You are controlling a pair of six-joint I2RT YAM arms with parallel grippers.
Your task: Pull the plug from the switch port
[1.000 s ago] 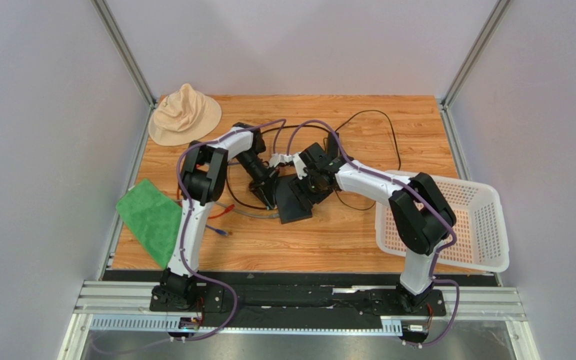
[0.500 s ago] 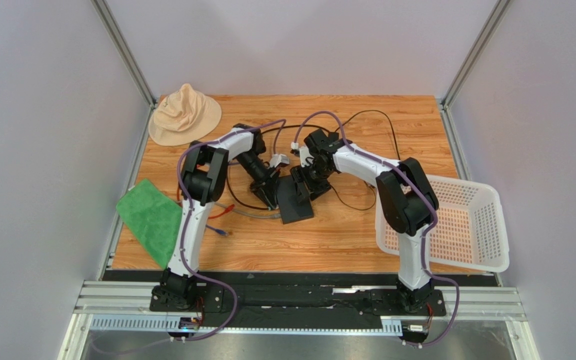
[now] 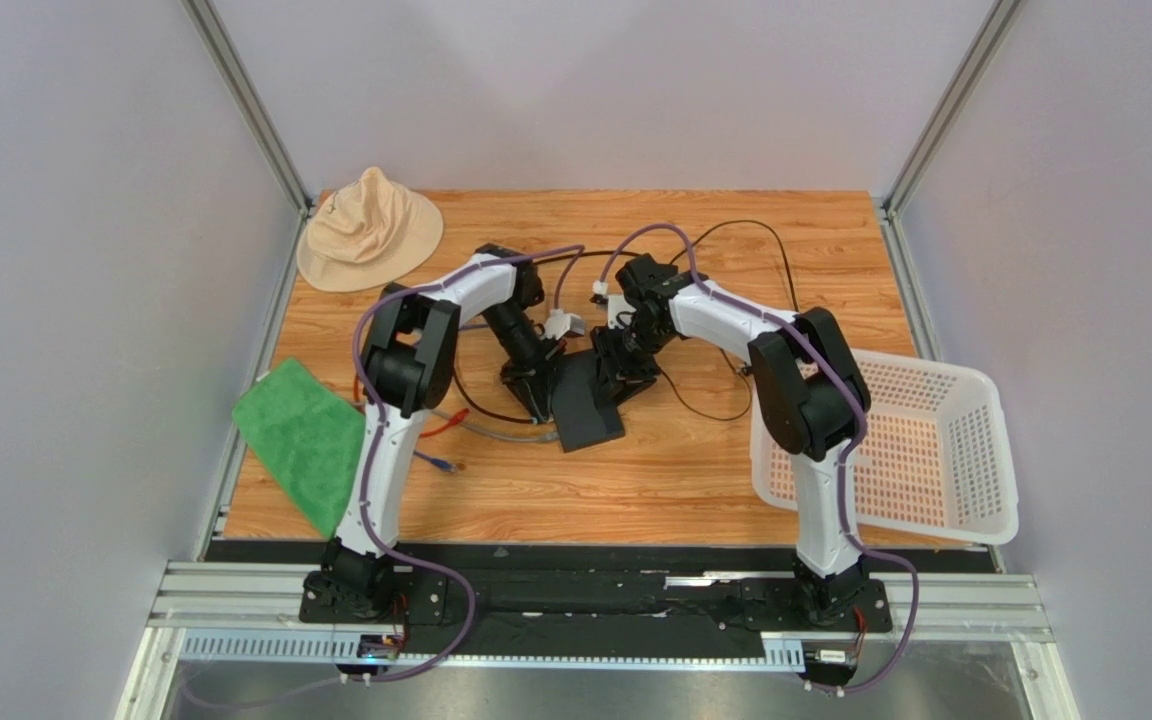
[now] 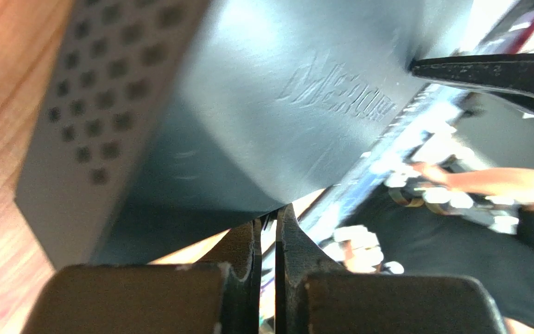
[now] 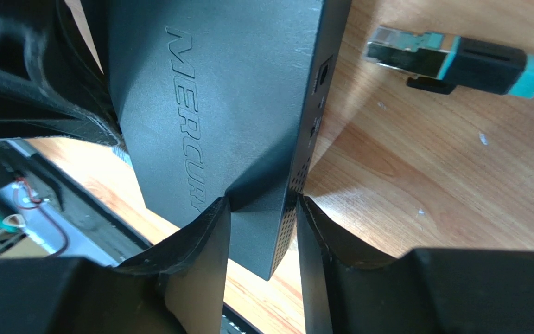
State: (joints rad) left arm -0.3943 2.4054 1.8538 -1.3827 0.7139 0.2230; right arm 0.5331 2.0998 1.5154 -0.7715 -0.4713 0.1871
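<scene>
1. Both arms bend inward over the bench (image 3: 687, 480). The left arm (image 3: 455, 285) reaches toward 3 o'clock and the right arm (image 3: 717, 323) toward 9 o'clock.
2. The right jaws clamp an edge of the switch (image 3: 585, 405) at bench centre. The left jaws are pressed almost together at its corner.
3. There is one switch and several plugs. One plug (image 5: 451, 61) lies apart from the switch, at 2 o'clock in the right wrist view.
4. The left wrist view is blurred, and the socket row cannot be made out.
</scene>
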